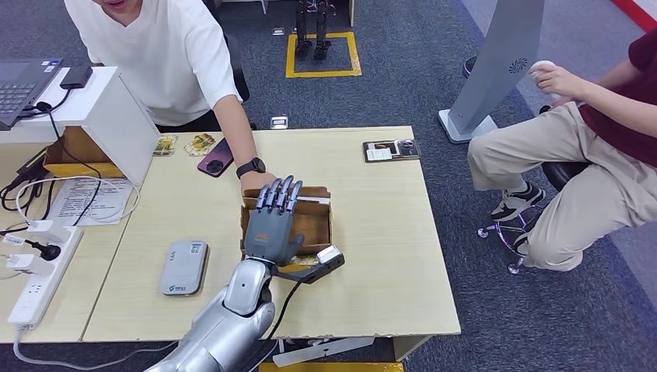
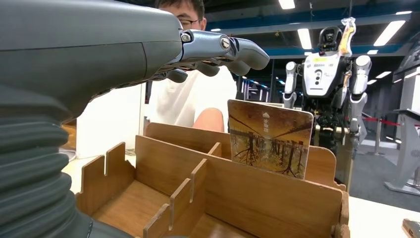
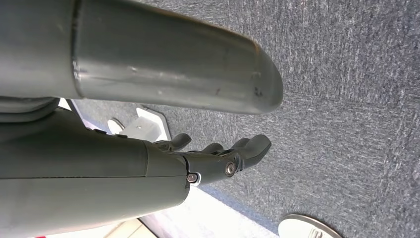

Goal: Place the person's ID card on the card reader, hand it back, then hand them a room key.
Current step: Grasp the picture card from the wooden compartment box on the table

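Pale wooden rectangular table fills the centre of the head view. Person in a white short-sleeved shirt sits at its 11 o'clock edge, forearm with a black wristwatch reaching in, their hand at the far rim of the box. Second person in a maroon top and beige trousers sits well apart at 3 o'clock. White box-shaped stand at 10 o'clock, a dark laptop on top. Silver left arm enters from 6 o'clock. Brown compartmented wooden organiser box sits mid-table; left hand hovers flat over it, fingers straight and spread, grasping nothing, released. In the left wrist view a room key card printed with brown trees stands upright in a far slot of the box, beyond the fingertips, untouched. White power strip at 8 o'clock. Grey rectangular card reader at 7 o'clock of the box, near it, nothing on top. Dark maroon phone at 11 o'clock. Small dark framed placard at 1 o'clock. Right hand hangs over blue-grey carpet, fingers loosely curled, nothing in them. ID card: cannot tell where it is.
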